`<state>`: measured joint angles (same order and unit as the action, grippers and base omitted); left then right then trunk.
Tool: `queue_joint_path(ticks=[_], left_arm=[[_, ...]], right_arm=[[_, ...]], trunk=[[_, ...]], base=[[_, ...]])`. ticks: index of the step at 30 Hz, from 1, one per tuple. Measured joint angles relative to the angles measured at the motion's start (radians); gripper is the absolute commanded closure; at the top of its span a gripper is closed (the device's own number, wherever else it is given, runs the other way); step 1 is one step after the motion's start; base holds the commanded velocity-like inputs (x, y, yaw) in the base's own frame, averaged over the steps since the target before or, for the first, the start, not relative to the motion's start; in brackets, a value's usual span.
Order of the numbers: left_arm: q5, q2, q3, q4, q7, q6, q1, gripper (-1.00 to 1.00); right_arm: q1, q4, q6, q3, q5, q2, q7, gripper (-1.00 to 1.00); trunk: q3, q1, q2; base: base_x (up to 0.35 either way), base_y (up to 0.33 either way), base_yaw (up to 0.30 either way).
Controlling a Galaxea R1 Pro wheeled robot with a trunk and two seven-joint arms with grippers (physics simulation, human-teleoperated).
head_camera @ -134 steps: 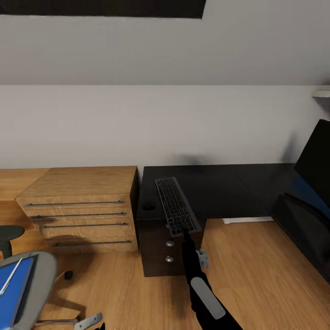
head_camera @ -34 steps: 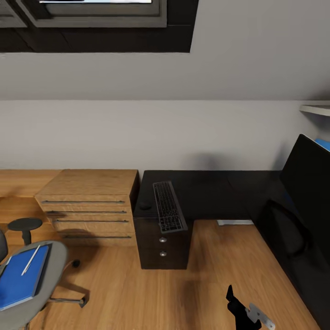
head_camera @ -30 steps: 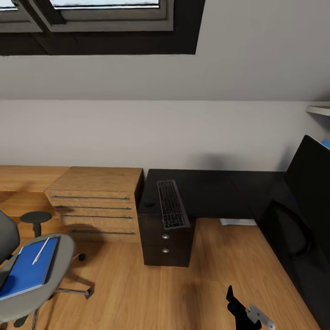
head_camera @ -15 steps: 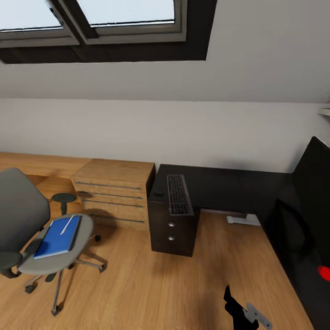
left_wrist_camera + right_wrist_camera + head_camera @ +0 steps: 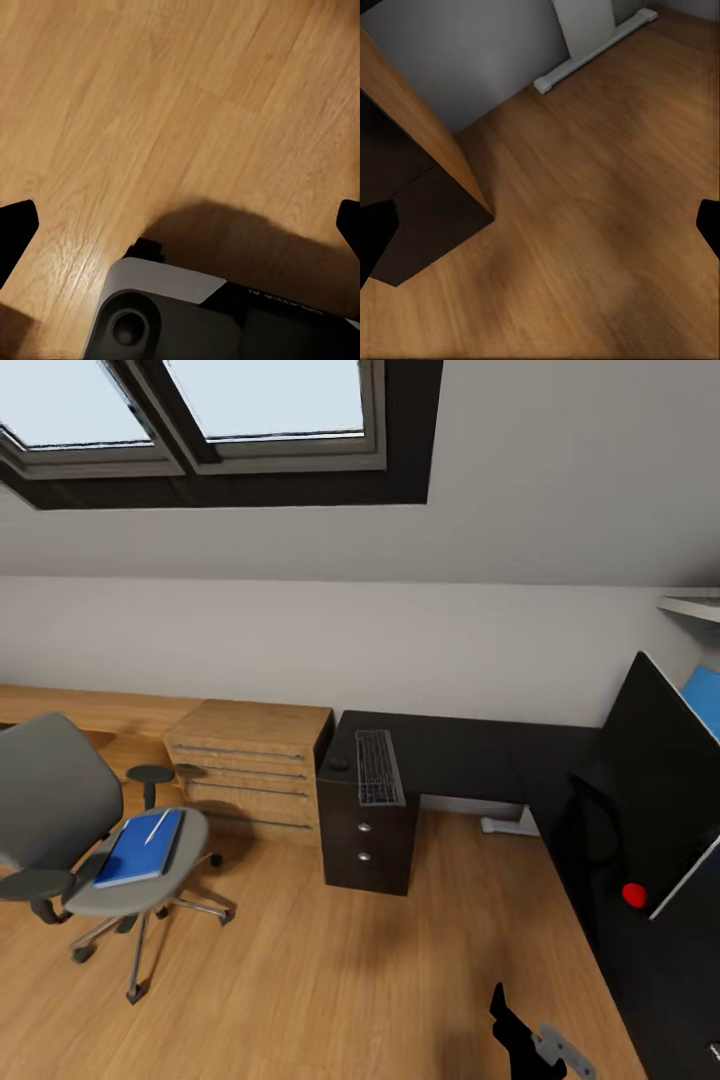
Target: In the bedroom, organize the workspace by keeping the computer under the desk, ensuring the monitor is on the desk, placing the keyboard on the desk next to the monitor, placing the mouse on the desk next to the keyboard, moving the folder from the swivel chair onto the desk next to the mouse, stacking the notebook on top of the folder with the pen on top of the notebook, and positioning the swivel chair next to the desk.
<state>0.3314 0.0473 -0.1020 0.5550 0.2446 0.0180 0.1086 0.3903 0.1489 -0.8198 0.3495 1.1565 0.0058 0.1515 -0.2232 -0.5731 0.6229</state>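
open floor, swivel chair left

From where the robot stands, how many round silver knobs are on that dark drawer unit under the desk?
2: an upper knob and a lower knob, one above the other on the front of the dark drawer unit below the keyboard. Its other sides are hidden.

No readable text, label, brand or number is showing anywhere; faint lettering on the robot's dark body in the left wrist view is blurring beyond reading.
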Motion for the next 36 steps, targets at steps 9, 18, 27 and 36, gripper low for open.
queue_joint_path(ticks=[9, 18, 27, 36], left_arm=[[0.000, 0.000, 0.000, 0.000, 0.000, 0.000, 0.000, -1.00], [0.000, 0.000, 0.000, 0.000, -0.002, 0.000, 0.000, -1.00], [0.000, 0.000, 0.000, 0.000, -0.002, -0.001, 0.000, -1.00], [0.001, 0.000, 0.003, 0.007, 0.002, -0.014, 0.000, -1.00]], right_arm=[[0.000, -0.002, -0.040, 0.003, 0.000, 0.002, -0.001, -1.00], [0.000, -0.002, -0.049, 0.005, -0.002, 0.007, -0.001, -1.00], [0.000, -0.001, -0.050, 0.007, -0.004, 0.011, 0.001, -1.00], [0.000, 0.005, -0.048, 0.040, -0.118, 0.013, 0.007, -1.00]], trunk=[[0.041, 0.035, -0.063], [0.084, 0.069, -0.126], [0.122, 0.104, -0.190], [0.139, 0.123, -0.225]], base=[[-0.330, -0.110, 0.000], [-0.330, -0.108, 0.000], [-0.330, -0.104, 0.000], [-0.231, -0.075, 0.000]])
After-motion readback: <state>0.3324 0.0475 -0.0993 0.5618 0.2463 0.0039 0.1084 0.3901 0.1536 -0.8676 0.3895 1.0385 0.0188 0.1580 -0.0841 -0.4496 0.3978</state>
